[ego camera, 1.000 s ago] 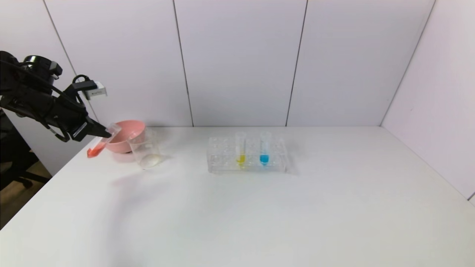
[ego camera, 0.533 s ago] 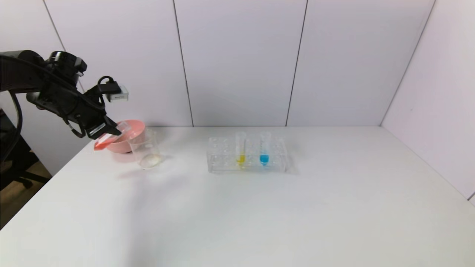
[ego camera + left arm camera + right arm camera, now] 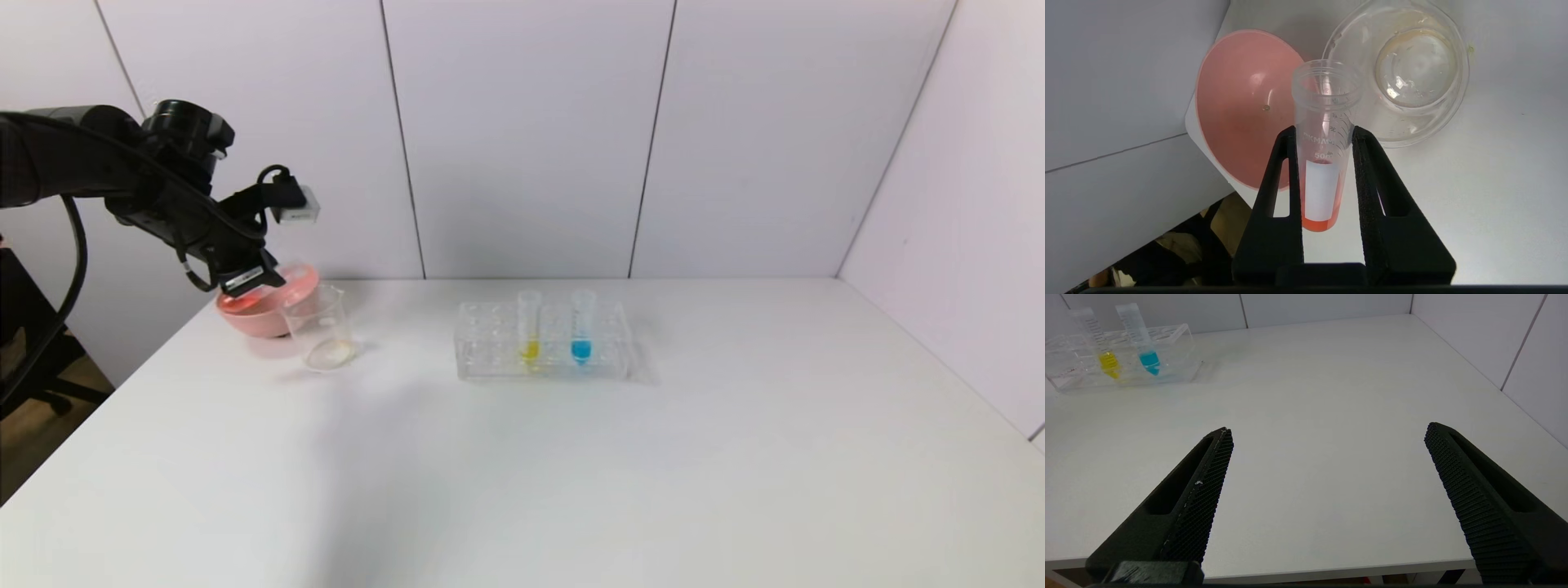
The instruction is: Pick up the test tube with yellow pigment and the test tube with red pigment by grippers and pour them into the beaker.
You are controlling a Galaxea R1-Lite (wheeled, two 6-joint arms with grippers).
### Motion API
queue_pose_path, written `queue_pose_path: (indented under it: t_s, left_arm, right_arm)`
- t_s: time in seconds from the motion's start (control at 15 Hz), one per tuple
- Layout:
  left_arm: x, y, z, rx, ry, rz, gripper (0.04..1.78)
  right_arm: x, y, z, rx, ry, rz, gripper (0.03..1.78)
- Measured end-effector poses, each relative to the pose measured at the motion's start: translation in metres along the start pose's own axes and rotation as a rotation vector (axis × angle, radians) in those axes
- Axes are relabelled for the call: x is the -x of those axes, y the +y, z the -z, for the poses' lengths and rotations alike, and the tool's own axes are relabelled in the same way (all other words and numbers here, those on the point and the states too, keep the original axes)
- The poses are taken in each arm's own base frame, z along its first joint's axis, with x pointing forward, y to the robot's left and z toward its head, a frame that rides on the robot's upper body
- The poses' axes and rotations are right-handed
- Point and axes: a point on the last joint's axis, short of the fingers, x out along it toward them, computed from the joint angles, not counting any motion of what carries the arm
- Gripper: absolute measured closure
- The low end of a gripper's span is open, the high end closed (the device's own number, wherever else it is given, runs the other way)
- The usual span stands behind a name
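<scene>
Read "50m" on the test tube with red pigment, clamped in left end effector above pink bowl beside near-empty beaker. White worktop, pale panelled walls. Test tube with yellow pigment in rack. Right end effector wide apart.

The left gripper hangs over the pink bowl at the table's far left, holding the test tube with red pigment, which is tilted above the bowl's rim. The beaker stands just beside the bowl. In the clear rack stand the test tube with yellow pigment and a blue-tipped tube, upright.
</scene>
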Motion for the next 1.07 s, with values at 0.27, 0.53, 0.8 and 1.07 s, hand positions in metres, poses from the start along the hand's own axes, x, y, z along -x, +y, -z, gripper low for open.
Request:
queue_pose_path:
  t_s: [0.27, 0.53, 0.8, 1.07]
  left_arm:
    - [0.001, -0.005, -0.003, -0.024, 0.049, 0.0, 1.41]
    - [0.006, -0.011, -0.006, -0.051, 0.095, 0.008, 1.41]
    - [0.01, -0.017, -0.011, -0.076, 0.124, 0.019, 1.41]
    - [0.009, -0.023, -0.018, -0.107, 0.192, -0.006, 1.41]
  right_arm:
    - [0.0, 0.0, 0.0, 0.0, 0.0, 0.0, 0.1]
    - [0.0, 0.0, 0.0, 0.0, 0.0, 0.0, 0.1]
    - [0.0, 0.0, 0.0, 0.0, 0.0, 0.0, 0.1]
    - [0.0, 0.0, 0.0, 0.0, 0.0, 0.0, 0.1]
